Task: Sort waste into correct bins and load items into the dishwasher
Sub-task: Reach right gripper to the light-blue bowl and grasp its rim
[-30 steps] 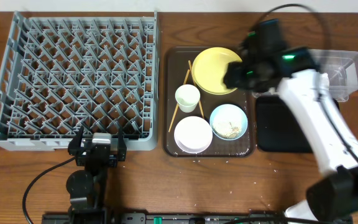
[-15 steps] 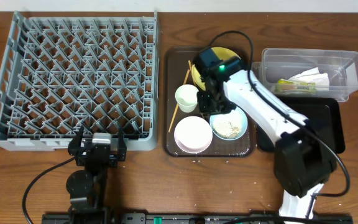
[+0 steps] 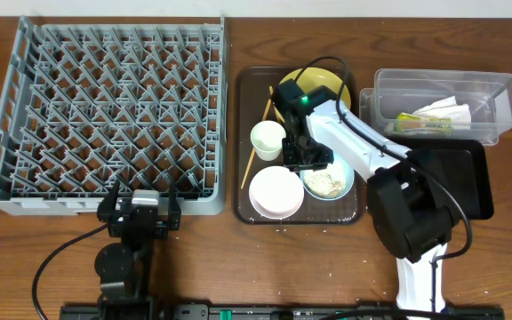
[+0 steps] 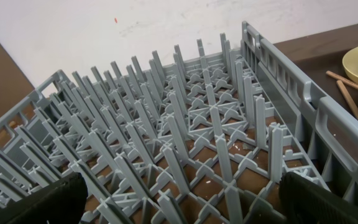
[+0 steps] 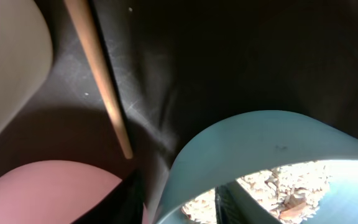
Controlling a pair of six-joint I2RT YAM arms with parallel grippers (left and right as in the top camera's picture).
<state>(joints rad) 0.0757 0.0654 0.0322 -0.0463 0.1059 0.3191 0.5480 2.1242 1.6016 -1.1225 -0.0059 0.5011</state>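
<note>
Right end effector: your right end effector (image 3: pixel 306 160) is down at the light blue bowl (image 3: pixel 328 173), on the rim nearest the white cup (image 3: pixel 268 140). In the wrist view one of its fingers (image 5: pixel 123 208) is outside the rim and the other inside. You cannot tell whether they pinch it.
Left end effector: your left end effector (image 3: pixel 141 200) is released and grasps nothing, at the near edge of the grey dish rack (image 3: pixel 105 107).
Light blue bowl: on the dark brown serving tray (image 3: pixel 243 107), with food scraps (image 3: pixel 329 184) inside.
Other dishes: the white bowl (image 3: pixel 276 191), yellow plate (image 3: pixel 327 84) and chopsticks (image 3: pixel 258 147) share that tray.
Bins: the clear tub (image 3: pixel 380 89) holds the green-and-yellow wrapper (image 3: pixel 420 123) and white paper scrap (image 3: pixel 447 109). The black tray (image 3: pixel 460 178) lies just in front of it on the tabletop (image 3: pixel 283 258).
</note>
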